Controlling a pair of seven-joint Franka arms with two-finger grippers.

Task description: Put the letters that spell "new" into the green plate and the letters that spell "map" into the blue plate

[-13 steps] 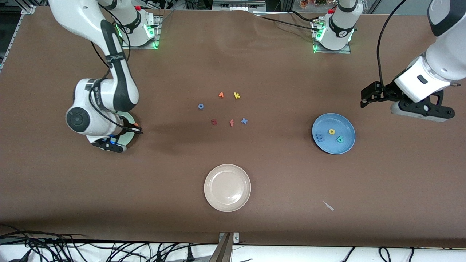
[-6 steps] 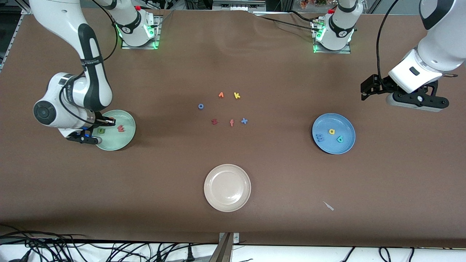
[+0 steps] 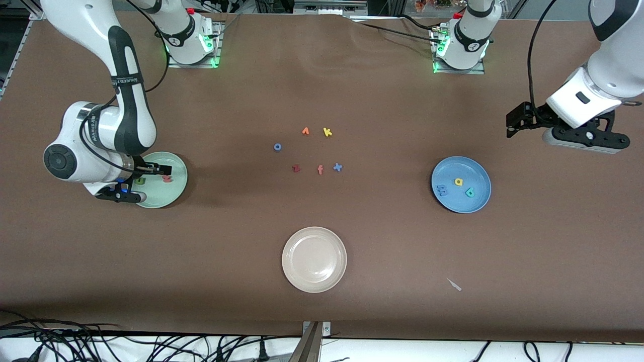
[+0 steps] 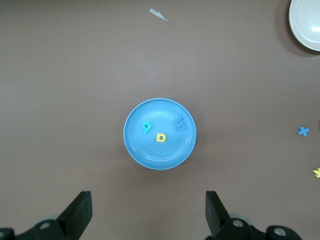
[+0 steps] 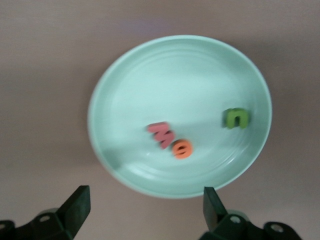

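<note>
The green plate [image 3: 173, 188] sits on the counter [image 3: 323, 201] at the right arm's end, and all three letters of "new" lie in it: the green "n" [image 5: 236, 118], the salmon-red "w" [image 5: 161, 134] and the orange "e" [image 5: 182, 149], the "e" touching the "w". The right gripper [image 5: 145, 205] hangs over the green plate with its fingers spread wide and nothing between them.

The blue plate [image 3: 475, 203] sits well apart from the green plate, at the left arm's end of the counter. It holds the blue "m" [image 4: 180, 124], the yellow "a" [image 4: 161, 137] and the teal "p" [image 4: 146, 127]. The left gripper [image 4: 148, 212] waits in the air, fingers wide apart and empty, over bare counter close to the blue plate.

Between the two plates lie the spare letters, among them a yellow "k" [image 3: 327, 131], a dark red "z" [image 3: 296, 168], a salmon "f" [image 3: 320, 170] and a blue "x" [image 3: 337, 167]. A beige plate [image 3: 314, 259] sits nearer to the front camera than these.
</note>
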